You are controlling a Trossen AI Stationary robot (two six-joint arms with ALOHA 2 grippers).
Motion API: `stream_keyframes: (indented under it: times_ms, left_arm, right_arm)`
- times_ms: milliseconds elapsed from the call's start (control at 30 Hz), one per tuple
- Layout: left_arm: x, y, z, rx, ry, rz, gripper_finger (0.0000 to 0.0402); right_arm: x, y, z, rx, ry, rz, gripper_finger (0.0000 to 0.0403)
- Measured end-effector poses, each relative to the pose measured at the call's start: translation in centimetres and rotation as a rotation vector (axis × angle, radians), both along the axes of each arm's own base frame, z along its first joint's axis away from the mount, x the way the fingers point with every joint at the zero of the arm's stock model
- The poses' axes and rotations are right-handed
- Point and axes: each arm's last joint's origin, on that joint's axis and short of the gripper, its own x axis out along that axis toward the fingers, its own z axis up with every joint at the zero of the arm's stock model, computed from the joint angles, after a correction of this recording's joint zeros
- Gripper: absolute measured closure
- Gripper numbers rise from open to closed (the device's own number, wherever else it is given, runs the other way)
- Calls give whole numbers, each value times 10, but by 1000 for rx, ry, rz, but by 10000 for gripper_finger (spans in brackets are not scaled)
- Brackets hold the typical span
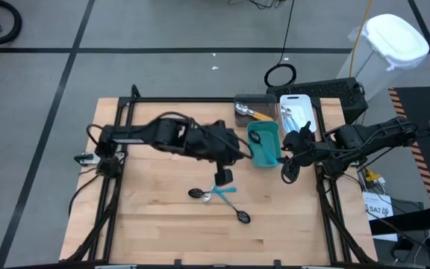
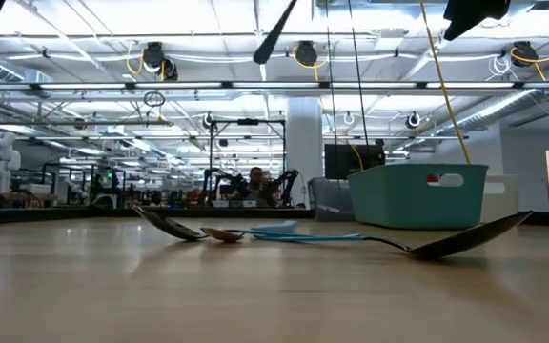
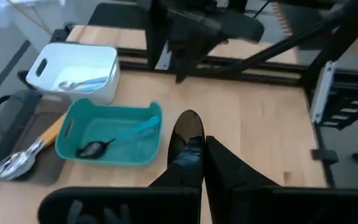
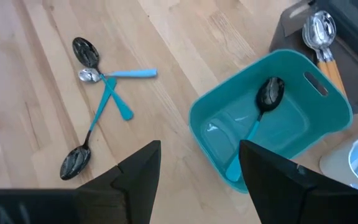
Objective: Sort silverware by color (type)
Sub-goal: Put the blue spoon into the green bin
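My left gripper point(image 1: 222, 170) point(image 3: 201, 155) hangs above the middle of the table, shut on a black spoon point(image 3: 189, 127). Below it, several utensils lie flat and crossed on the wood: a black-bowled spoon point(image 4: 84, 51), a silver-headed one with a light-blue handle point(image 4: 132, 73), and another black-bowled spoon point(image 4: 74, 163). The teal bin point(image 1: 263, 144) holds one black-bowled spoon with a blue handle point(image 4: 268, 93). My right gripper point(image 1: 288, 170) point(image 4: 201, 168) is open and in the air beside the teal bin, touching nothing. My left gripper pinches the black spoon between its two fingers point(image 3: 184, 163). The glossy bowl point(image 3: 189, 124) sticks out past the fingertips, and the rest is hidden between the fingers. The spoon is lifted clear of the table, showing as a dark slanted sliver point(image 2: 274, 33) high in the low view.
Along the far right of the table, a gray tray point(image 1: 249, 101) holds orange-handled silver utensils point(image 3: 27, 152). Beside it, a white bin point(image 1: 298, 112) holds silver and blue pieces. A black frame rail point(image 1: 200, 99) runs along the far edge. Bare wood lies near and to the left.
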Motion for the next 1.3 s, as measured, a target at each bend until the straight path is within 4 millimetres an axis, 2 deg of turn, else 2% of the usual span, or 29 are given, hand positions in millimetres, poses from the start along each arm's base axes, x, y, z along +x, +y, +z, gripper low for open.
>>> stream_keyframes:
  times_ms: [300,467,667,833,1300]
  left_arm:
    - [0,22,25,-87,-187,-100,401]
    - [2,26,30,-126,-236,-189,401]
    - [4,28,39,-189,-320,-321,401]
    - [6,31,46,-223,-395,-438,401]
    - [1,18,53,-142,-518,-863,401]
  right_arm:
    - [5,2,4,16,-65,6,193]
    - [9,3,6,32,-112,11,193]
    - [13,4,12,54,-191,37,193]
    - [16,8,20,129,-263,124,193]
    - [13,17,44,396,-460,361,192]
